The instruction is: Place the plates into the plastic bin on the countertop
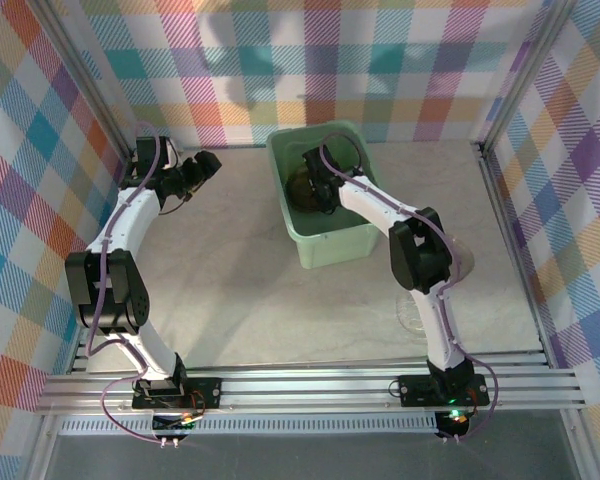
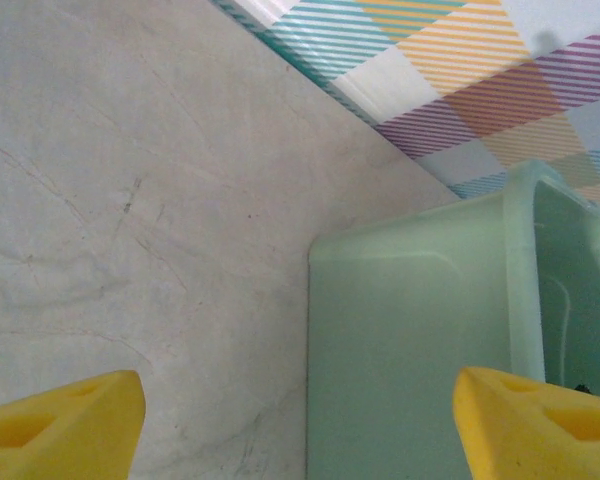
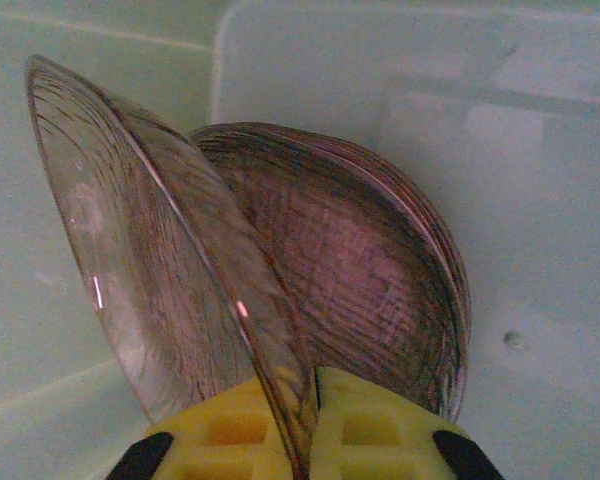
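Right end effector (image 3: pixel 310 425), reaching into the plastic bin (image 1: pixel 332 252), is pressed together on the rim of a clear plate (image 3: pixel 150 270) held on edge. A stack of tinted plates (image 3: pixel 370 290) sits just behind it inside the bin. Left end effector (image 2: pixel 298 425), spread wide and empty, hovers over the tabletop (image 1: pixel 230 280) left of the bin.

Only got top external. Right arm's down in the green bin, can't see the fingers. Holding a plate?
Observer: Yes. Right gripper is shut on the rim of a clear plate, held on edge.
Operator: Anything else in there?
Observer: A stack of brown-tinted plates lies flat just behind it, inside the plastic bin.
Operator: And the left?
Observer: Left gripper is open and empty, over bare countertop beside the bin's outer wall.
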Controlling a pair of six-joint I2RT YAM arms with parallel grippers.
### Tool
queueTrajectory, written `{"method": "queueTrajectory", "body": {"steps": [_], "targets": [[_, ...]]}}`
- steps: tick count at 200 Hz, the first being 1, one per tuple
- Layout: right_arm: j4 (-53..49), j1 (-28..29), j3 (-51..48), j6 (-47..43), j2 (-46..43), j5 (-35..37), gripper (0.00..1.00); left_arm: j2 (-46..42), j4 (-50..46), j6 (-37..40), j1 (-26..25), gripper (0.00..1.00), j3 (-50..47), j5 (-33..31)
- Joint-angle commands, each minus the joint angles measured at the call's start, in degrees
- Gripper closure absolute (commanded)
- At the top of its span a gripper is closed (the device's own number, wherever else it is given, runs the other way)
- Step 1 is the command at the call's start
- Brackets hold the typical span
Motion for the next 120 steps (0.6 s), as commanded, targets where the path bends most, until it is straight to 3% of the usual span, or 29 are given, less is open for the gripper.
{"method": "queueTrajectory", "body": {"steps": [1,120], "targets": [[-0.81,-0.32,1.94,1.72,1.54,-1.43,1.0,0.69,-2.03,1.56,0.63,0.2,2.56,-0.71],[-1.92,-0.44,4.2,4.17,7.25,-3.53,0.98,1.96,-6.64,1.92,-0.03,0.2,6.31,-1.67]]}}
